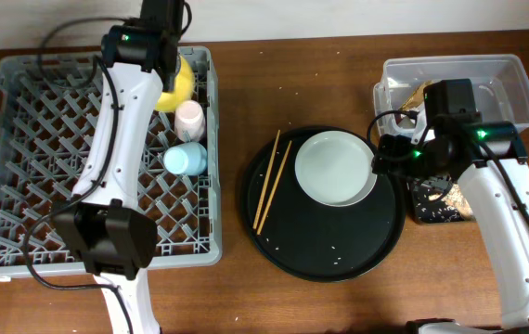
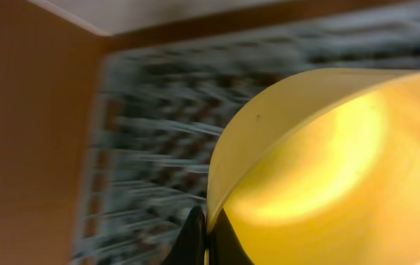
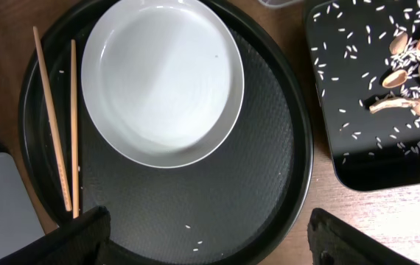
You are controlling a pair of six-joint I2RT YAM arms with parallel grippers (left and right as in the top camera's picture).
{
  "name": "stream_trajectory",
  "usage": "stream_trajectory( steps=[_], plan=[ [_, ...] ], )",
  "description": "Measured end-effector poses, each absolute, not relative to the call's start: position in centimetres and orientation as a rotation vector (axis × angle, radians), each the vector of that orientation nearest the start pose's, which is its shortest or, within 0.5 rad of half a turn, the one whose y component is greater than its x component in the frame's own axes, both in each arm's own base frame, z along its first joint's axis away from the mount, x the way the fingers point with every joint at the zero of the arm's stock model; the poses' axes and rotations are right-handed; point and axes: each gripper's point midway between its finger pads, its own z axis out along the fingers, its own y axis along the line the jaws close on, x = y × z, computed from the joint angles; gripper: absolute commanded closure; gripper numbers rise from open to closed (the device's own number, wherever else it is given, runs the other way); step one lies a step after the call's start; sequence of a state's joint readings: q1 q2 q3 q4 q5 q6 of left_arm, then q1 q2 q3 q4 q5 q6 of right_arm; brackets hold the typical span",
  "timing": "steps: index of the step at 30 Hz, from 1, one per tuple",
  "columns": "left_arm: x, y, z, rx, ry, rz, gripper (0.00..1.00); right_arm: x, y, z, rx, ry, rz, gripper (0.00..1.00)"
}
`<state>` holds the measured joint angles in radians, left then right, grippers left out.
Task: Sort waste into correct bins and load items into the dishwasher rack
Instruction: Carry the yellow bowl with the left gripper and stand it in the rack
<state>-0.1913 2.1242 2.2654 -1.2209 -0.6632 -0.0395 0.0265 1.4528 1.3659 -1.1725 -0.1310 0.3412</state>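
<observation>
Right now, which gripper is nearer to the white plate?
Right. The right gripper is open at the right edge of the plate, above the round tray. The left gripper is far to the left, over the rack, holding the yellow bowl by its rim.

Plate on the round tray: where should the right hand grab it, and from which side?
I'd pinch the plate by its right rim, coming from above with the right hand. It lies flat and face up, so only the thin raised rim offers a pinch; the chopsticks crowd its left side, the right is free.
</observation>
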Motion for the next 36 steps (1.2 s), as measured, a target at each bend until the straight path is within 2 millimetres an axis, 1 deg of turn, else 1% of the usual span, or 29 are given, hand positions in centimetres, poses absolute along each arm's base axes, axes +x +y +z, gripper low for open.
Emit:
stream_trajectory(
  steps=[2, 4, 5, 6, 7, 8, 9, 10, 11, 16, 17, 20, 24, 28, 31, 33, 36],
  plan=[
    [51.5, 3.4, 28.1, -0.161, 2.293, 0.962, 0.99, 31.2, 3.1, 18.1, 0.418, 2.818, 0.265, 0.13],
    [52.8, 4.7, 31.0, -0.291, 2.112, 1.039, 0.99, 31.2, 2.8, 18.1, 0.421, 2.817, 0.242, 0.13],
    [53.3, 4.9, 31.4, -0.31, 2.071, 1.067, 0.99, 31.2, 2.7, 18.0, 0.422, 2.818, 0.237, 0.13],
    [54.6, 5.0, 31.4, -0.316, 2.023, 1.092, 0.99, 31.2, 2.6, 18.0, 0.423, 2.817, 0.227, 0.13],
    [56.1, 4.8, 29.7, -0.274, 2.023, 1.14, 0.99, 31.2, 2.6, 18.0, 0.424, 2.816, 0.222, 0.13],
    [57.3, 4.6, 26.7, -0.201, 2.063, 1.203, 0.99, 31.2, 2.4, 18.0, 0.425, 2.815, 0.211, 0.13],
    [58.1, 4.6, 24.1, -0.14, 2.099, 1.255, 1.0, 31.2, 2.4, 18.0, 0.427, 2.815, 0.206, 0.13],
    [58.6, 4.5, 20.5, -0.054, 2.159, 1.317, 1.0, 31.2, 2.3, 18.0, 0.427, 2.815, 0.201, 0.13],
    [58.6, 4.6, 19.7, -0.033, 2.172, 1.335, 0.99, 31.2, 2.3, 18.0, 0.426, 2.815, 0.201, 0.13],
    [58.5, 4.7, 19.2, -0.025, 2.169, 1.384, 0.99, 31.2, 2.2, 18.0, 0.427, 2.814, 0.197, 0.13],
    [58.5, 4.6, 19.2, -0.022, 2.169, 1.383, 0.99, 31.2, 2.2, 18.0, 0.428, 2.814, 0.19, 0.13],
    [57.9, 3.3, 18.6, 0.072, 2.229, 1.379, 0.99, 31.2, 2.0, 18.0, 0.43, 2.813, 0.178, 0.13],
    [57.2, 3.2, 18.3, 0.102, 2.273, 1.369, 1.0, 31.2, 2.0, 18.0, 0.431, 2.813, 0.175, 0.13],
    [57.2, 3.2, 18.2, 0.102, 2.277, 1.359, 1.0, 31.1, 2.0, 17.9, 0.432, 2.818, 0.174, 0.13],
    [57.7, 4.0, 18.2, 0.069, 2.273, 1.328, 0.99, 31.1, 2.0, 17.9, 0.432, 2.819, 0.173, 0.13],
    [57.8, 4.0, 18.4, 0.054, 2.262, 1.324, 0.99, 31.1, 2.0, 17.9, 0.432, 2.82, 0.173, 0.13],
    [57.6, 4.3, 18.4, 0.03, 2.247, 1.359, 0.99, 31.1, 2.0, 17.9, 0.432, 2.82, 0.173, 0.13]
  ],
)
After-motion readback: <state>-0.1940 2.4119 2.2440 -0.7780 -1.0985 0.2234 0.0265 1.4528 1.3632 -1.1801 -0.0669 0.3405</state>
